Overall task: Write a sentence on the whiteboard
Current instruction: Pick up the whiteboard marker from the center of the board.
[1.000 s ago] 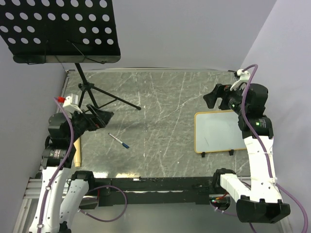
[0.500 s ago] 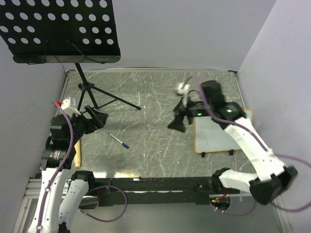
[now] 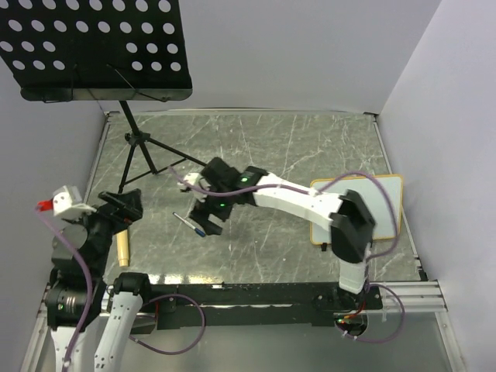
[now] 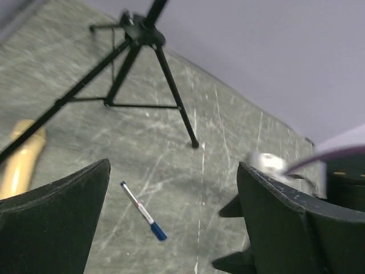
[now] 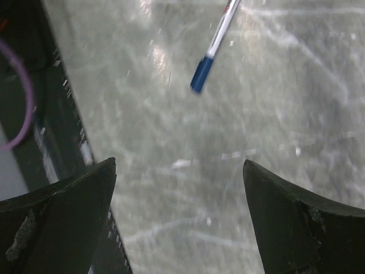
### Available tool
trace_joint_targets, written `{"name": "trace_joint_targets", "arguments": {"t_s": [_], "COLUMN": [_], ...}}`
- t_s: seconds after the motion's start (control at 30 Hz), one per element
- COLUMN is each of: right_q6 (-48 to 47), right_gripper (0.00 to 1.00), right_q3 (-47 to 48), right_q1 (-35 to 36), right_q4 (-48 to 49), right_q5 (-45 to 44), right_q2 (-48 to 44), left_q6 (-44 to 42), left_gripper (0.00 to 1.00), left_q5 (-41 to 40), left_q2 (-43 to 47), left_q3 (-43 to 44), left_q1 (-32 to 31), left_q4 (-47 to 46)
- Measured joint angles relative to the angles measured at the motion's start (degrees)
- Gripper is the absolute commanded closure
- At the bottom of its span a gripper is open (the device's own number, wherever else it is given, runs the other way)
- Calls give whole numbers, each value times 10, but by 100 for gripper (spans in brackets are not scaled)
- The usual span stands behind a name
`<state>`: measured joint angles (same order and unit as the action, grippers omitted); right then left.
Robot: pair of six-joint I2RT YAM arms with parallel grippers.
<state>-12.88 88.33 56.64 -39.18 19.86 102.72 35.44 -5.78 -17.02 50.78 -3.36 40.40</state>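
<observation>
The thin white marker pen with a blue cap (image 3: 190,225) lies flat on the grey marbled tabletop (image 3: 271,147). The right gripper (image 3: 209,223) hangs just beside its capped end, jaws spread wide and empty, apparently lined up to pick it up for writing. The left gripper (image 3: 124,205), equally wide and empty, sits left of the pen. The small wood-framed whiteboard (image 3: 387,201) lies well to the pen's right and looks blank, so no sentence is written yet.
</observation>
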Motion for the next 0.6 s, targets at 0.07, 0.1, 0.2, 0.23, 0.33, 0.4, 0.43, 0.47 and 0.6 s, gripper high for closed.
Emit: {"name": "trace_joint_targets", "arguments": {"t_s": [0.07,0.1,0.2,0.23,0.33,0.4,0.43,0.47,0.6], "right_q6": [12,16,24,26,30,31,32,33,35], "right_gripper": [8,9,14,17,21,23,24,25,33], "right_q3": [46,73,137,156,203,243,264,282,336], "right_q1": [13,19,34,39,48,53,55,56,56], "right_q4": [-3,-3,-5,-6,-13,-26,-32,-35,-50], "right_q5": [-19,-29,-54,-62,-80,-89,-95,-99,-115], "right_q2": [53,78,143,163,218,256,276,290,331], "left_q6": [-2,-3,-3,-2,-2,-1,-1,-1,0], "left_gripper": [3,3,3,3,3,3,3,3,3], "left_q5": [-21,-31,-42,-44,-46,-46,-46,-46,-46], "left_q2": [14,21,38,42,52,58,61,65,80], "left_q3": [14,22,30,30,29,28,28,28,28], "left_q1": [0,0,0,0,0,0,0,0,0], "left_q4": [11,12,13,14,18,23,25,26,34]}}
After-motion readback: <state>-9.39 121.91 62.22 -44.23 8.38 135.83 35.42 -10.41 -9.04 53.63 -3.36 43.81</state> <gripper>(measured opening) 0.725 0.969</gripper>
